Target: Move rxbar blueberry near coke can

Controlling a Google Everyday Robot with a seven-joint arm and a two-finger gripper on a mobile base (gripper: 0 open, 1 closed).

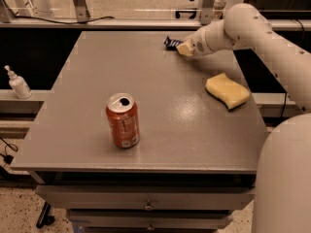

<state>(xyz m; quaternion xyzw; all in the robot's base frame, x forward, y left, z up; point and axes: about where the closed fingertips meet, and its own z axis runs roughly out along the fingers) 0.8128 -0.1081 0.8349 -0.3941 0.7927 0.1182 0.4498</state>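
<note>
The coke can (pixel 123 120) stands upright on the grey table (pixel 160 144), left of centre and toward the front edge. The rxbar blueberry (pixel 170 42), a dark navy bar, lies at the table's far edge, right of centre, with only its left end showing. My gripper (pixel 185 49) is down at the bar's right end and covers the rest of it. The white arm reaches in from the right. The bar is far from the can, across most of the table.
A yellow sponge (pixel 227 91) lies on the right side of the table, below the arm. A white pump bottle (pixel 18 83) stands on a ledge left of the table. The robot's white body (pixel 284 178) fills the lower right corner.
</note>
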